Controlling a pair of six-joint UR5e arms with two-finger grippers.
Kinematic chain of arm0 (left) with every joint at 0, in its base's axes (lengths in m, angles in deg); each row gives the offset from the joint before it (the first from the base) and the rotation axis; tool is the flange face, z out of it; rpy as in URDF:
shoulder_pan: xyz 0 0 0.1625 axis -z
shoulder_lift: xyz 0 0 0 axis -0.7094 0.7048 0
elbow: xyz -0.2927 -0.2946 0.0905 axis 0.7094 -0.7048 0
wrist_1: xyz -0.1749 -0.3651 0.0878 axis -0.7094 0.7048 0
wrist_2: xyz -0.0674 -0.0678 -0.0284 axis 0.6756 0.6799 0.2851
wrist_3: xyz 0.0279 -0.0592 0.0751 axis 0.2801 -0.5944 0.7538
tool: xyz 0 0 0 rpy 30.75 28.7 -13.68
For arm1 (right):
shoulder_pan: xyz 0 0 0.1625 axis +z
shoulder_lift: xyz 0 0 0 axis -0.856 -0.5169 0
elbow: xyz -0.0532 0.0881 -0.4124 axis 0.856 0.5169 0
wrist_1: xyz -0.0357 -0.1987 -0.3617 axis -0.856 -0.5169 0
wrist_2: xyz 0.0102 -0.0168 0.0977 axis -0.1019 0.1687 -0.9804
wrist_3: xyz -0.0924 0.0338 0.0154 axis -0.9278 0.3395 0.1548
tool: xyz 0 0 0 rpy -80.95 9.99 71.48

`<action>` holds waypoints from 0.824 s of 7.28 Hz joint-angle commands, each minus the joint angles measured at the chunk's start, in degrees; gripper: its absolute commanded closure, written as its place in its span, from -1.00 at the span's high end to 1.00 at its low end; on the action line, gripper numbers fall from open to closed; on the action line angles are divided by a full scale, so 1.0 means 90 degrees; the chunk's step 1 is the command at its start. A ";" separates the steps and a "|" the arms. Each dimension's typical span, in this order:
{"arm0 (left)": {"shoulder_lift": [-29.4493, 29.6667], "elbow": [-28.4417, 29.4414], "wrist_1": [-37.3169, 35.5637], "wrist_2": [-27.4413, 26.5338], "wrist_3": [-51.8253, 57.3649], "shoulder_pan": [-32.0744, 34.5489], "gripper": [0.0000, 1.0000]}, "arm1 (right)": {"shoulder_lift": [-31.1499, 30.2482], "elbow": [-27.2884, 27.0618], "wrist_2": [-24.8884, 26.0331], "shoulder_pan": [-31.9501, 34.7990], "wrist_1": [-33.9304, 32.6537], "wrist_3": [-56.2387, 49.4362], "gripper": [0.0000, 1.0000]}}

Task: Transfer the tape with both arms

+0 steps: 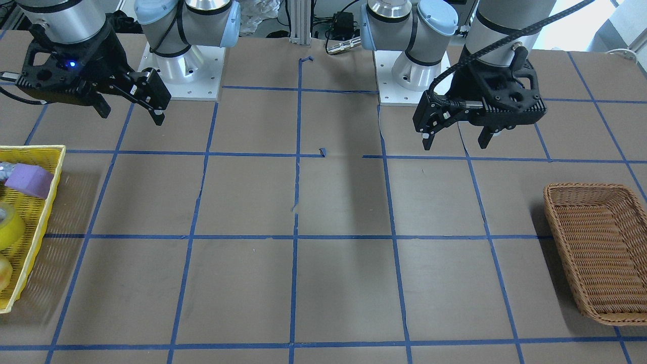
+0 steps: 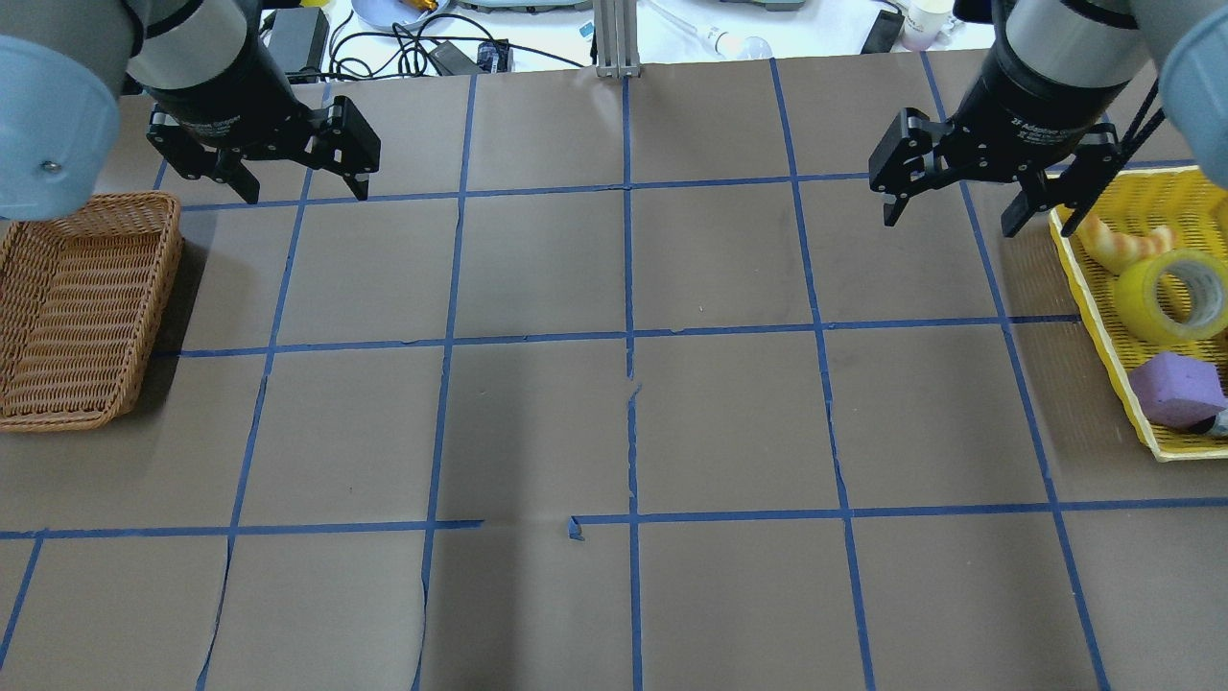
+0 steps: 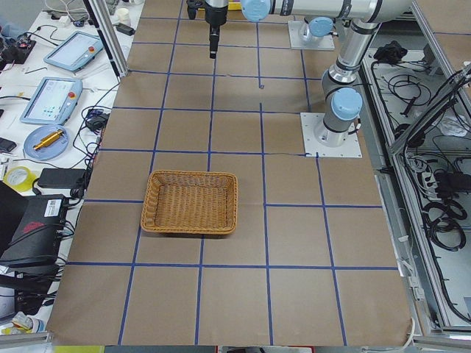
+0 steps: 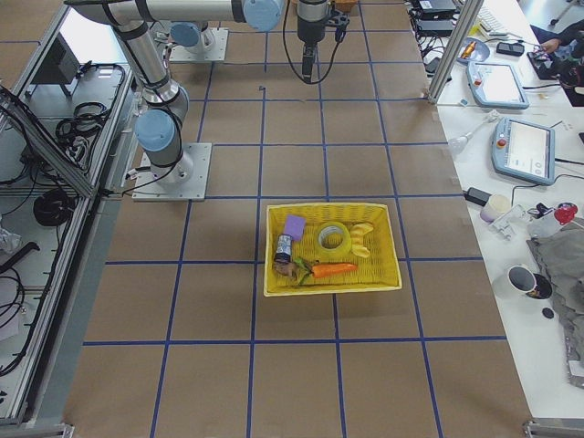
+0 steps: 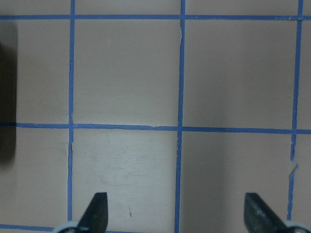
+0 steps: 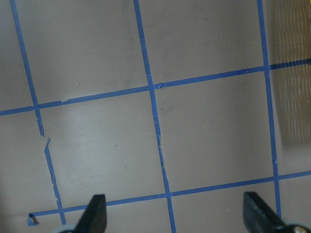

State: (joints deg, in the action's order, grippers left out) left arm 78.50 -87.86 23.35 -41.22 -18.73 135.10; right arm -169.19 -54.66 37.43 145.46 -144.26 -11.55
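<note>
The yellow tape roll [image 2: 1175, 293] with its white core lies in a yellow basket [image 2: 1103, 336] at the table's right end. It also shows in the front view [image 1: 7, 225] and in the right side view [image 4: 333, 239]. My right gripper [image 2: 950, 225] hangs open and empty above the table, just left of the basket's far corner; the front view [image 1: 132, 117] and its wrist view [image 6: 176, 216] show the jaws wide apart. My left gripper [image 2: 307, 195] is open and empty above the table near the wicker basket, as the front view [image 1: 455, 145] and its wrist view [image 5: 177, 213] show.
A brown wicker basket [image 2: 82, 307] stands empty at the table's left end. The yellow basket also holds a purple block [image 2: 1178, 389], a yellow-orange toy [image 2: 1118, 248] and a carrot [image 4: 333, 270]. Blue tape lines grid the brown table [image 2: 624, 413].
</note>
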 commanded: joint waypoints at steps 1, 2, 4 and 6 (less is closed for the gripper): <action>0.0000 0.0000 -0.0001 0.0000 0.0000 0.0000 1.00 | 0.0023 -0.0039 0.0058 -0.0011 0.0217 0.0026 1.00; 0.0000 0.0000 -0.0010 0.0000 0.0000 0.0000 1.00 | 0.0004 -0.0030 -0.0049 -0.0002 0.0228 0.0017 1.00; 0.0000 0.0000 -0.0010 0.0000 0.0000 0.0000 1.00 | -0.0006 -0.0020 -0.0059 -0.0002 0.0228 0.0007 1.00; 0.0000 0.0000 -0.0010 0.0000 0.0000 0.0000 1.00 | 0.0014 -0.0040 -0.0050 -0.0002 0.0228 -0.0013 1.00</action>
State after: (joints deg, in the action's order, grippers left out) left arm 78.50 -87.86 23.26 -41.22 -18.73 135.10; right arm -169.01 -54.96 37.03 145.44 -142.22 -11.59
